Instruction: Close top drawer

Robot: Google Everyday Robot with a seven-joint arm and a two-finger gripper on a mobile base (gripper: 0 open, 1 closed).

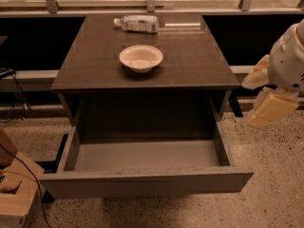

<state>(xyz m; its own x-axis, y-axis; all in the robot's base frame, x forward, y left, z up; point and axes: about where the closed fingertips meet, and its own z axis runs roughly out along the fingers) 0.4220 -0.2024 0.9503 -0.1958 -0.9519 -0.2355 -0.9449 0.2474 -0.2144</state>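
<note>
The gripper [251, 103] is hanging off the desk's [95, 75] right side, its fingers [273, 110] standing apart and gripping nothing. The top drawer [142, 182] is sitting fully pulled out, its wide front lying crosswise, below and left of the fingers.

This looks like an office or lab building: speckled terrazzo floor [275, 194], glazed wall with metal posts [151, 1] behind the dark brown desk [190, 56]. My end effector [271, 109] hangs right of that desk.
</note>
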